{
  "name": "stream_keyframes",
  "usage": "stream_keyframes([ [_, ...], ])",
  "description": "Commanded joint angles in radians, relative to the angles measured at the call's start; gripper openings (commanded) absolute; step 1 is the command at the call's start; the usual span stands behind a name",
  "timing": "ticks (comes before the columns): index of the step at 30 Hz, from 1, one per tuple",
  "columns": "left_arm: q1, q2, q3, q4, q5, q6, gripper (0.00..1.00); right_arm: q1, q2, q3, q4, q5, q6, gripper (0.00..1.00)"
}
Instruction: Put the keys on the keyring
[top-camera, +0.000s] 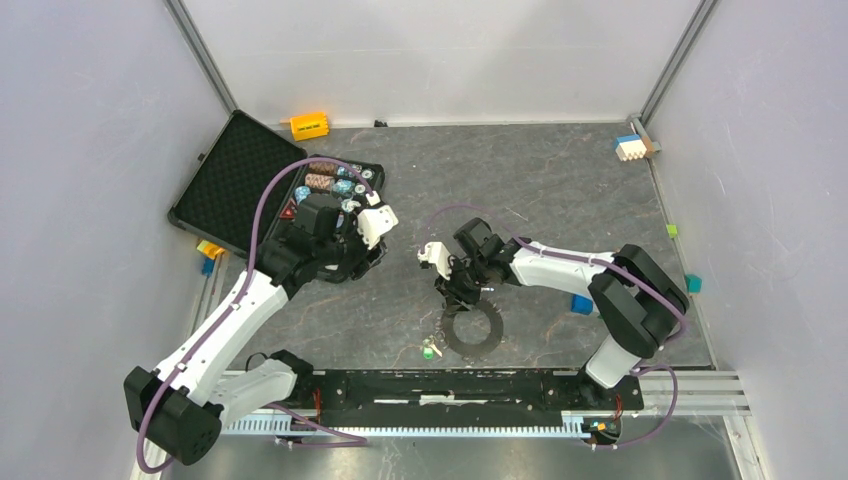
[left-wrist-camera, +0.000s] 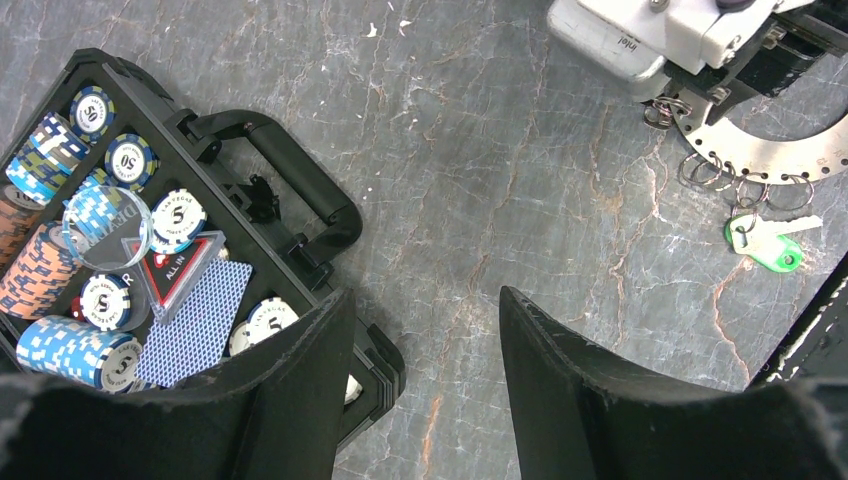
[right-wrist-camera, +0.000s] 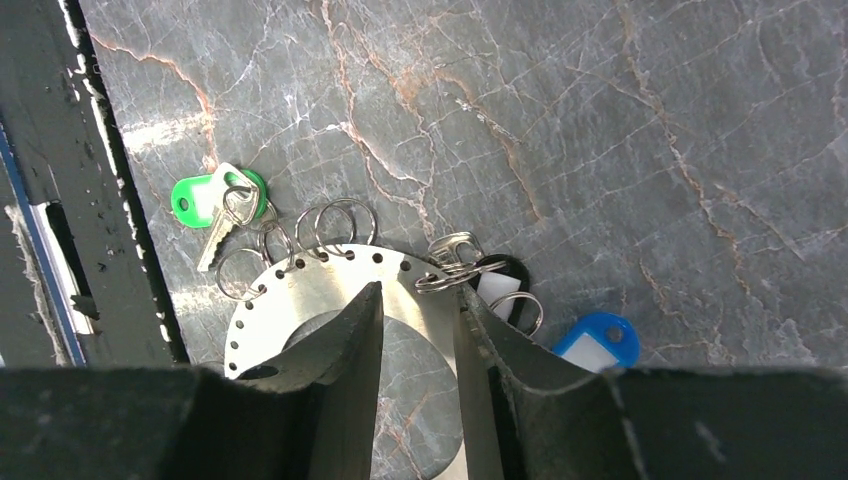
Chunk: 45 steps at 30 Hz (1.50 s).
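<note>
The keyring, a flat grey metal ring with holes along its edge, lies on the table. Several small split rings hang from it. A green key sits on one of them. A black key head and a blue one lie beside the ring, partly behind my right finger. My right gripper hovers over the ring's band, open, clasping nothing. My left gripper is open and empty above bare table, left of the ring.
An open black case of poker chips and cards lies at the left, its handle near my left fingers. Toy blocks sit around the edges: orange, blue-white, blue. The arms' base rail runs along the near edge.
</note>
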Motion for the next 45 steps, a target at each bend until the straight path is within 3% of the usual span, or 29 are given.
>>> stream_keyframes([
  [1,0.006,-0.004,0.035,0.032,0.005,-0.024,0.62,-0.005,0.025,0.035,0.008,-0.057,0.035,0.37],
  [21,0.006,-0.001,0.033,0.031,0.010,-0.024,0.63,0.003,0.073,0.113,-0.009,0.071,0.078,0.31],
  [45,0.006,-0.001,0.032,0.026,0.014,-0.030,0.63,0.049,0.077,0.123,-0.057,0.122,0.048,0.35],
])
